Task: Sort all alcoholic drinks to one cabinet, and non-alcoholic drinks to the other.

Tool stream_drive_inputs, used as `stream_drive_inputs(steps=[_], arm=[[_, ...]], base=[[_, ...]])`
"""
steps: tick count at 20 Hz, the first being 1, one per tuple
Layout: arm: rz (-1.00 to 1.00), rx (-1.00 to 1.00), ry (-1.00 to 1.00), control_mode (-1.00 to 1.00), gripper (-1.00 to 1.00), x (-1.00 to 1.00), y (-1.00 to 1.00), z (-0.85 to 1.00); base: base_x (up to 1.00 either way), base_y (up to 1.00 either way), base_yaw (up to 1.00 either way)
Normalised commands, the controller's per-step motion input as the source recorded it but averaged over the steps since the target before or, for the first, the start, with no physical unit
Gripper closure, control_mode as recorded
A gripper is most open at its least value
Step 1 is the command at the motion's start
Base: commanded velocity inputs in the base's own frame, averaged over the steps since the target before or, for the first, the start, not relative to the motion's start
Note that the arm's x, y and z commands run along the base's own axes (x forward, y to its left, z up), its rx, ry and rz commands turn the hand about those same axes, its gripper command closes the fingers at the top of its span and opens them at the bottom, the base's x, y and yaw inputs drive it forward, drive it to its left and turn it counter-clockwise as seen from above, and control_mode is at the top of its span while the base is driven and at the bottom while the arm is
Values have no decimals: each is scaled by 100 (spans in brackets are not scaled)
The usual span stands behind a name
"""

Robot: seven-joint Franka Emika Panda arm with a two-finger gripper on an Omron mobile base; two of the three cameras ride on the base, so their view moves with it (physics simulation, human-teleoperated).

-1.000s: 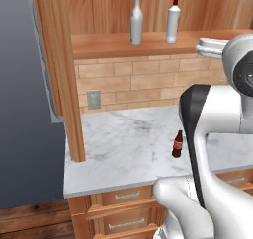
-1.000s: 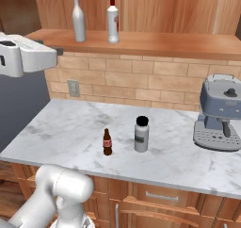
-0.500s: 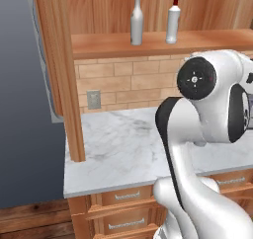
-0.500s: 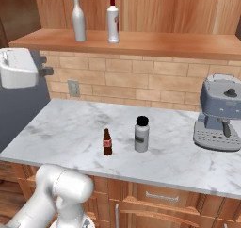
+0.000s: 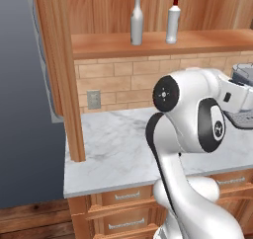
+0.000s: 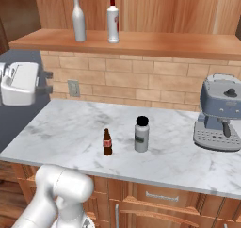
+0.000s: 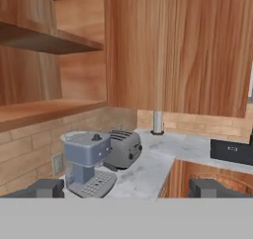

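Gripper [image 7: 126,188] is gaping wide, holding nothing (coffee machine [image 7: 88,165] at lower left in the hand view); cola bottle [image 6: 108,142] is standing on desk [image 6: 70,128].

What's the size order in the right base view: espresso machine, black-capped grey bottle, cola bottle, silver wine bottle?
1. espresso machine, clearly largest.
2. silver wine bottle and black-capped grey bottle look about alike; the wine bottle stands farther back on the cabinet shelf, so I won't rank them.
3. cola bottle, smallest.
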Motion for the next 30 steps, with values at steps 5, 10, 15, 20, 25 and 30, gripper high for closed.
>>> stream_drive_inputs(steps=[5, 10, 15, 20, 25, 30], arm=[[-6, 4, 1, -100, -100, 6, -1, -34], [-6, 4, 4, -100, -100, 20, -2, -25], [-6, 5, 4, -100, -100, 19, 0, -28], [-10, 1, 0, -100, -100, 9, 0, -40], [-11, 0, 0, -100, -100, 7, 0, -41], [-10, 0, 0, -100, -100, 0, 0, -39]], base=[[0, 0, 0], [0, 0, 0], [0, 0, 0], [0, 0, 0], [0, 0, 0], [0, 0, 0]])
